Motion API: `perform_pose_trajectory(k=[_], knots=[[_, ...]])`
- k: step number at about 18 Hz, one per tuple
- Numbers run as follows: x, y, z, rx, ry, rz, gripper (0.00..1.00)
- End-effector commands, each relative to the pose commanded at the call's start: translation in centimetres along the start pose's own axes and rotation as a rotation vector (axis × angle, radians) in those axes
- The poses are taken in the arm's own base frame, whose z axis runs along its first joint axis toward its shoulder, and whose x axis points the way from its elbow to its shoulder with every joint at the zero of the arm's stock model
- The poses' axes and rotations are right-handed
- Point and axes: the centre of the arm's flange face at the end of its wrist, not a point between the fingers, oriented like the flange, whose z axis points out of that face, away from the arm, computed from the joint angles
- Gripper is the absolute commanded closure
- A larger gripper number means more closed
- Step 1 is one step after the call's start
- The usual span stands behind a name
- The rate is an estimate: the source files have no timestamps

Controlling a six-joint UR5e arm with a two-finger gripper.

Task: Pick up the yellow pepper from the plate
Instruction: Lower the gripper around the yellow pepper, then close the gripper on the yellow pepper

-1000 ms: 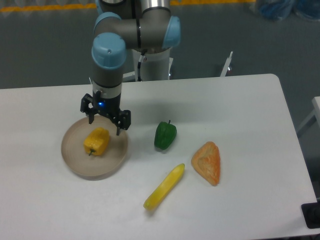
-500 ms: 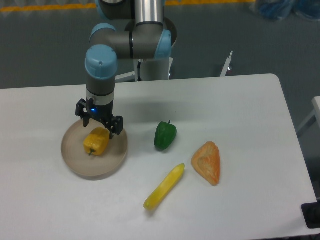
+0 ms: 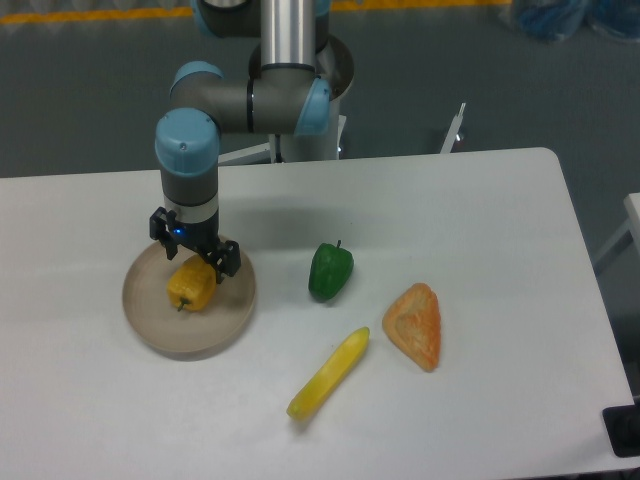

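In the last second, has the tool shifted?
Yes. The tool moved left and down over the plate, farther from the green pepper.

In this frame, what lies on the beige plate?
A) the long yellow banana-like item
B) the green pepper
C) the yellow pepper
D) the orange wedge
C: the yellow pepper lies on the plate, under the gripper, while the green pepper, orange wedge and banana-like item lie on the white table to its right.
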Motion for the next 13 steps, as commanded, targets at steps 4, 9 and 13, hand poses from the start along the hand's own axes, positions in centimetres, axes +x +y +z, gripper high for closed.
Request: perform_pose_trajectory(k=[4, 9, 13], knots=[[0.0, -1.1, 1.1, -0.009, 0.004, -0.007, 0.0], [0.4, -1.1, 1.4, -0.02, -0.005, 0.001, 0.03], [0.5, -1.0, 1.6, -0.023, -0.005, 0.004, 0.46]])
